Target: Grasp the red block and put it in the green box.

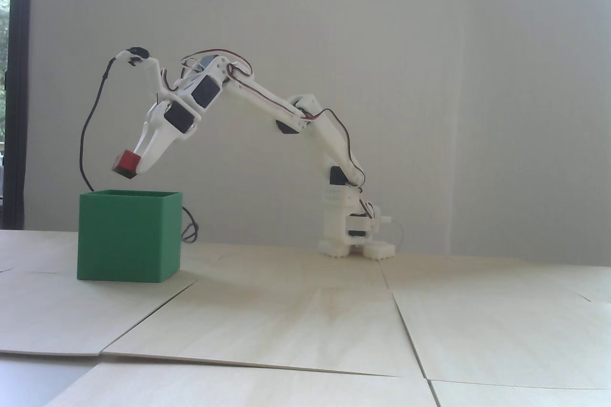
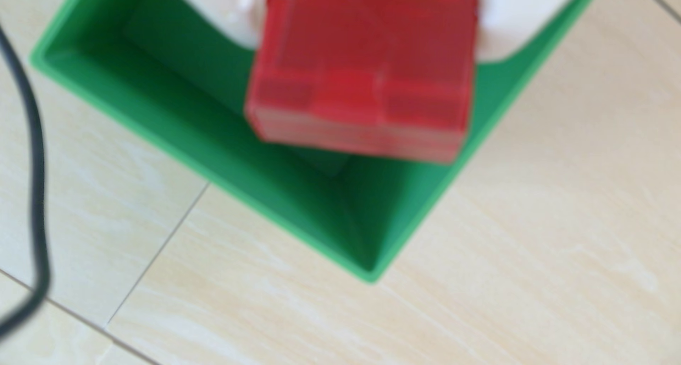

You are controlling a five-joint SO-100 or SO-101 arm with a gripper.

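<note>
In the fixed view the white gripper (image 1: 136, 166) is shut on the red block (image 1: 126, 163) and holds it in the air a little above the open top of the green box (image 1: 129, 240). The box stands on the table at the left. From the wrist view the red block (image 2: 363, 70) fills the upper middle, pinched between two white fingers (image 2: 516, 15), with the gripper (image 2: 368, 48) over the box. Under it lies the box's open inside, with the green rim (image 2: 438, 199) running round it. The box's floor looks bare where it shows.
The arm's base (image 1: 355, 240) stands at the back middle of the pale wooden table. A black cable (image 1: 88, 149) hangs from the wrist camera down behind the box; the black cable (image 2: 37, 173) also runs along the wrist view's left edge. Round magnets sit high on the wall.
</note>
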